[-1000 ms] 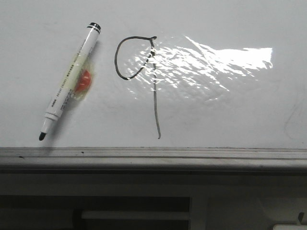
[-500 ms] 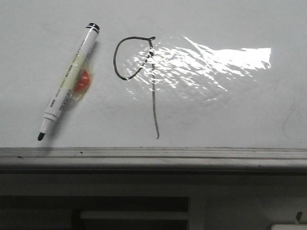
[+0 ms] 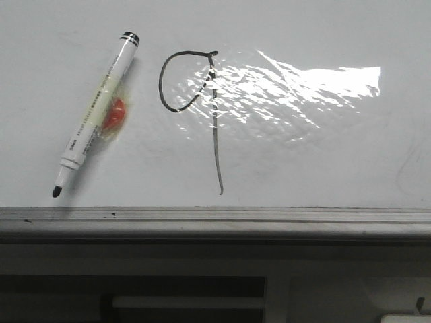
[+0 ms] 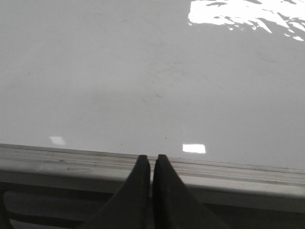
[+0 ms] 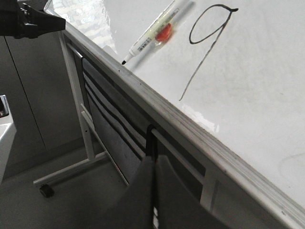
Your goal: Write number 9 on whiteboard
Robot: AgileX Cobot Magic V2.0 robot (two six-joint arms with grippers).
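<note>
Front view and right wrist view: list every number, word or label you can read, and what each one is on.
"9", hand-drawn in black, an open loop with a long stem: the number 9 on the whiteboard.
Small dark print along the barrel of the marker: too small and blurred to read in either view.
Red spot beside the marker's barrel: no lettering legible.
Nothing else readable; the left wrist view shows no text.

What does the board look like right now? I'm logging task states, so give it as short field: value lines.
figure: number 9, black, loop plus long stem, drawn
surface: whiteboard, glossy, glare patch right of the figure
marker: uncapped, lying on the board left of the figure, unheld
left gripper: shut, empty, at the board's edge
right gripper: shut, empty, off the board
</note>
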